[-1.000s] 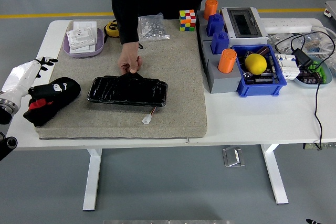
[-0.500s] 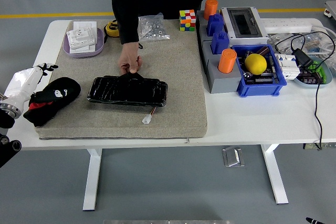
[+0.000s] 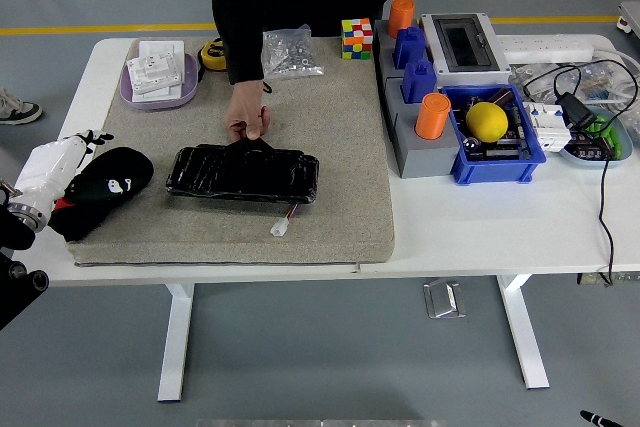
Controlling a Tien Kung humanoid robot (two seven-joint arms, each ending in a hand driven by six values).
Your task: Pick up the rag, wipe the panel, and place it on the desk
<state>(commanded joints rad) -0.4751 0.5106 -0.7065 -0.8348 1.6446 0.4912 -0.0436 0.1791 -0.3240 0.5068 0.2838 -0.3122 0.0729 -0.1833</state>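
Where the table's left edge meets the grey mat (image 3: 340, 147), one left hand (image 3: 52, 169) rests beside one black rag (image 3: 105, 183); its fingers do not grip the rag. One rag lies at the mat's left edge, close beside one black panel (image 3: 243, 172) at mat centre. One person's hand (image 3: 246, 119) pinches the panel's far edge. Further items, left to right: one purple tray (image 3: 133, 93), one bag of small parts (image 3: 289, 53), one colour cube (image 3: 357, 37), two orange cylinders (image 3: 433, 116), one yellow ball (image 3: 487, 121), one blue bin (image 3: 528, 152). One white table (image 3: 500, 217) supports everything; grey floor carries one yellow line (image 3: 100, 29).
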